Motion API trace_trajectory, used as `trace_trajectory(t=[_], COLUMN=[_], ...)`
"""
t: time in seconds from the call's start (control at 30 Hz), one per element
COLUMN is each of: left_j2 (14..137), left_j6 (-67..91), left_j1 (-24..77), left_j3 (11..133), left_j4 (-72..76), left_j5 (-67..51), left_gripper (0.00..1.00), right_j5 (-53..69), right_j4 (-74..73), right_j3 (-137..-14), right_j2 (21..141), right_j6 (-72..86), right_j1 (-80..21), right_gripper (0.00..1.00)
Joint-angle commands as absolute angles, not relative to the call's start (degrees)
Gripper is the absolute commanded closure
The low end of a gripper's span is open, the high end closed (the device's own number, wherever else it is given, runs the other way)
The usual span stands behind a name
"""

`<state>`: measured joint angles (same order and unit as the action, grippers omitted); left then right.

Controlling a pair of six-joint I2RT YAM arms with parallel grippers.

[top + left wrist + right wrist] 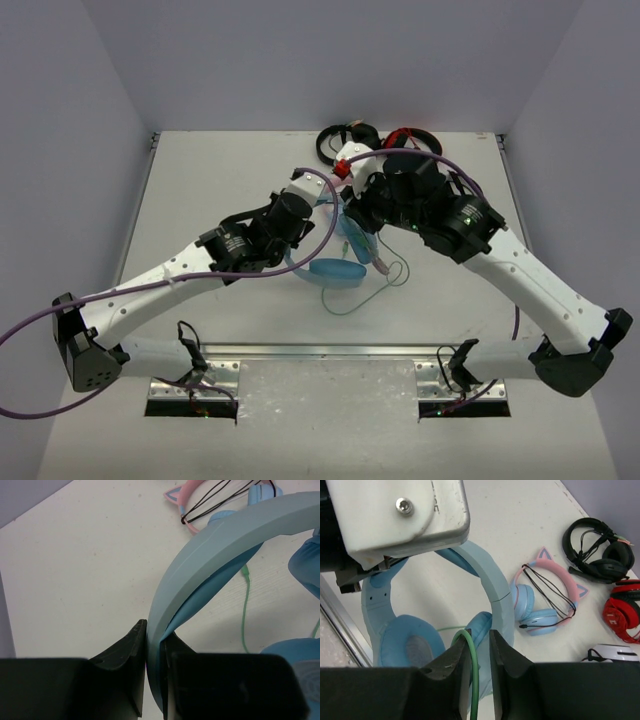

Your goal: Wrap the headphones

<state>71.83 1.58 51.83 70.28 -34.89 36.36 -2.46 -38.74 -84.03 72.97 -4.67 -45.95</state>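
Steadily: left gripper (pixel 156 630) clamps the headband (pixel 225 535); I'd loop the green cable (pixel 475 680) snugly around it, though right gripper (pixel 479 635) pinching it, I can't tell.

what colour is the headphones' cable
Green. The cable shows best in the right wrist view, running between the right gripper fingers.
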Motion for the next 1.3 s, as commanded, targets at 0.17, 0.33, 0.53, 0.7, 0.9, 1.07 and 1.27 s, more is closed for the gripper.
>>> trace_trajectory(t=[0.17,0.33,0.53,0.7,0.9,1.07,1.27], left_j2=[69.61,69.78,70.84,71.89,72.68,72.42,71.46], left_j6=[5.27,5.71,6.06,6.42,6.59,6.86,6.86], left_j1=[52.47,52.47,52.38,52.38,52.38,52.38,52.38], left_j3=[72.25,72.51,72.77,73.12,73.39,73.57,73.13], left_j4=[-29.79,-30.06,-30.67,-31.38,-31.64,-31.64,-31.11], left_j5=[38.41,38.93,39.55,39.99,39.02,38.32,37.88], left_gripper=[1.0,0.99,1.0,1.0,0.99,1.0,1.0], right_j5=[-2.02,-2.28,-5.44,-5.1,-4.04,-5.88,-8.34], right_j4=[-37.7,-38.23,-37.97,-36.92,-37.96,-38.5,-39.81], right_j3=[-87.36,-87.54,-88.42,-89.3,-91.93,-92.2,-92.9], right_j2=[74.79,75.85,76.73,76.99,79.18,80.86,82.44], right_j6=[3.25,5.0,7.55,8.7,9.14,9.4,9.23], right_j1=[-46.05,-45.97,-46.14,-46.14,-46.14,-46.14,-46.14], right_gripper=[0.76,0.75,0.75,0.76,0.75,0.75,0.74])
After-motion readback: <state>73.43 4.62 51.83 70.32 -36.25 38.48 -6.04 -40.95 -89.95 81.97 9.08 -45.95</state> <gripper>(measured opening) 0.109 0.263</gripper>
